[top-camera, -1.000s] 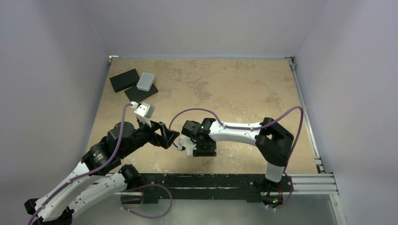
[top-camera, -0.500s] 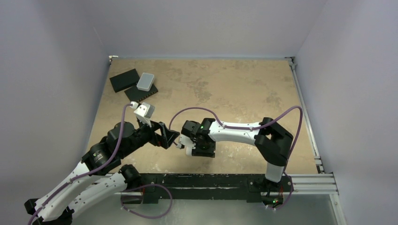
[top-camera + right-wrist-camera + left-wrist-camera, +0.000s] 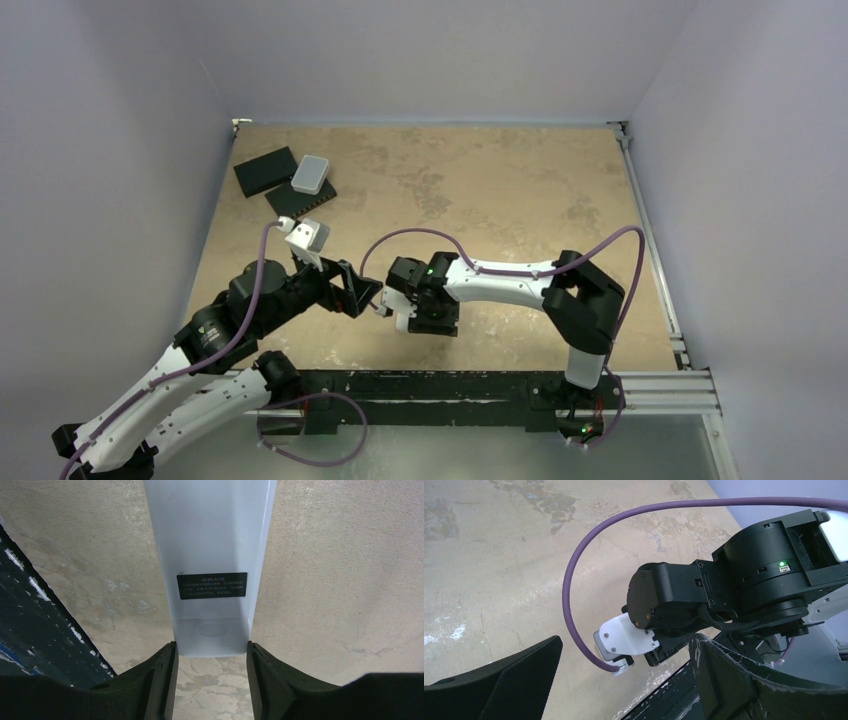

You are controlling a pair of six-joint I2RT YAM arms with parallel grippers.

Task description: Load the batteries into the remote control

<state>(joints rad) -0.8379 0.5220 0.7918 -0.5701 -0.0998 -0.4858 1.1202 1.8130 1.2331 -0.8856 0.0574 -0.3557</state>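
Top view: left gripper (image 3: 362, 292) points toward right gripper (image 3: 398, 312), which points straight down at the near edge of the table (image 3: 500, 180). Left wrist view: left jaws spread, empty. Right wrist view: remote control (image 3: 210, 545), label side up, is pinched by its very end; so shallow a hold could let it pivot or slip. The batteries are unseen.

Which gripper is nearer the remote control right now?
Right. The right gripper is closed on one end of the remote control. The left gripper stands open off to the side, holding nothing.
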